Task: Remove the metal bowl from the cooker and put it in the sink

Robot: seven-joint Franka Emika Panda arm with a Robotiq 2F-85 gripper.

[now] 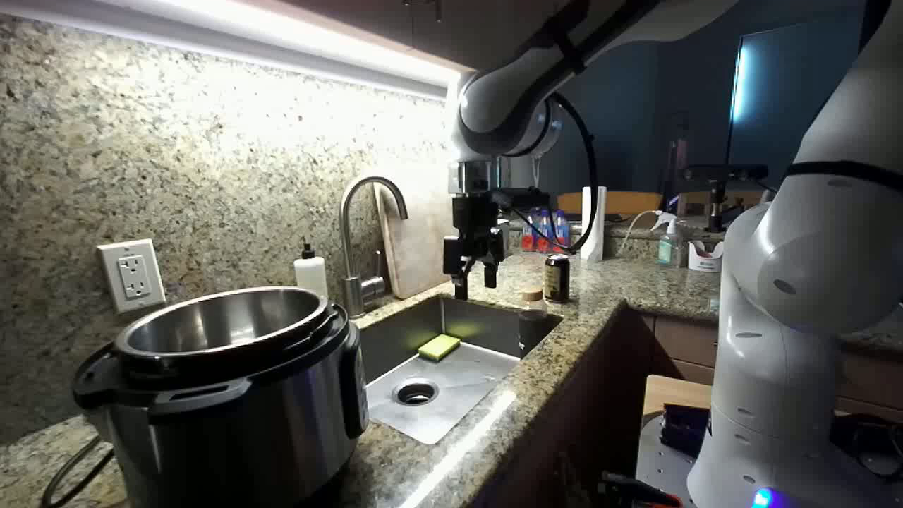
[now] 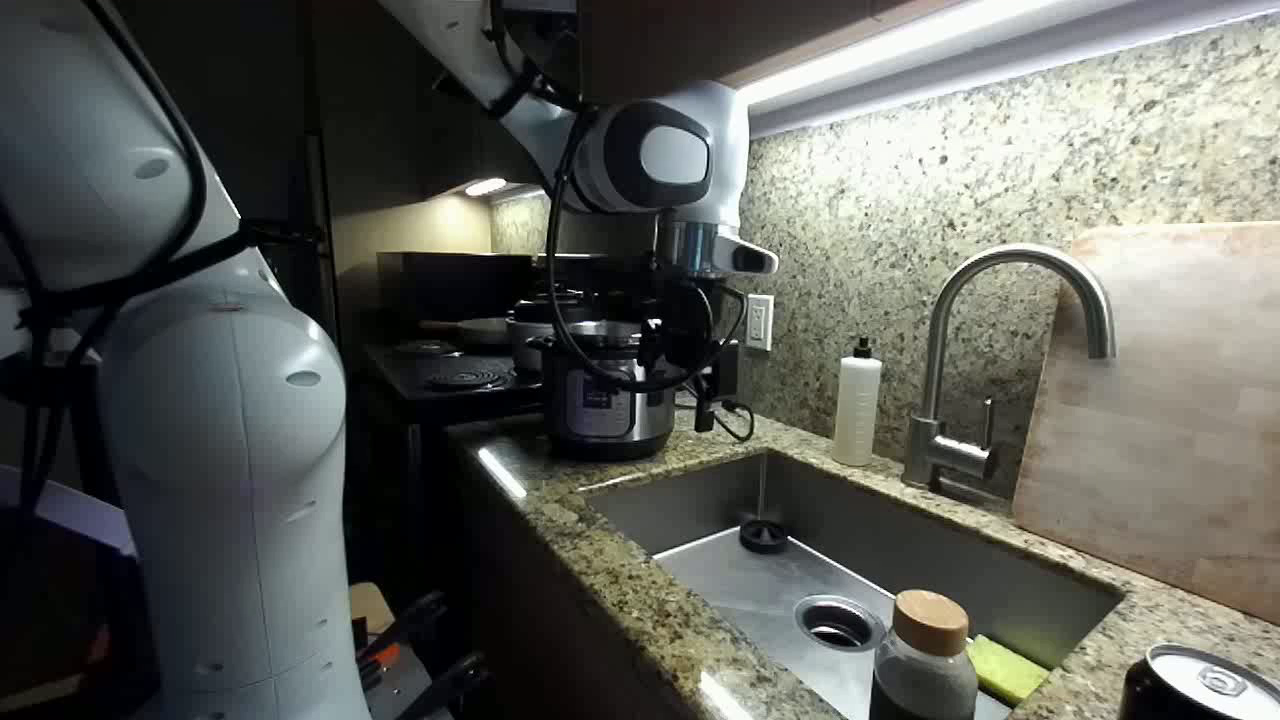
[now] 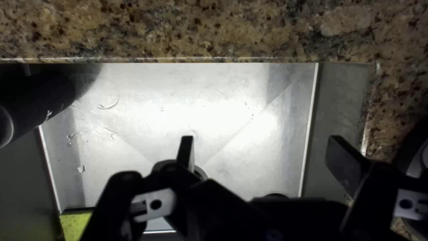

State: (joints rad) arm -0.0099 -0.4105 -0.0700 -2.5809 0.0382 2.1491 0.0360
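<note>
The metal bowl (image 1: 226, 321) sits inside the black and steel cooker (image 1: 240, 437), its shiny rim showing above the housing. The cooker stands on the granite counter beside the sink. In an exterior view the bowl's rim (image 2: 605, 328) and the cooker (image 2: 600, 405) are partly hidden behind my arm's cable and gripper. The sink (image 1: 465, 388) also shows in an exterior view (image 2: 730, 570) and in the wrist view (image 3: 200, 97). My gripper (image 1: 475, 282) points down above the sink, apart from the cooker. In the wrist view its fingers (image 3: 260, 147) are wide apart with nothing between them.
A gooseneck faucet (image 1: 349, 240), a white soap bottle (image 1: 310, 274) and a leaning cutting board (image 1: 420, 240) stand behind the sink. A yellow sponge (image 1: 439, 347) and a wooden-lidded bottle (image 2: 925, 660) are at the sink's end. A black can (image 1: 556, 279) stands on the counter.
</note>
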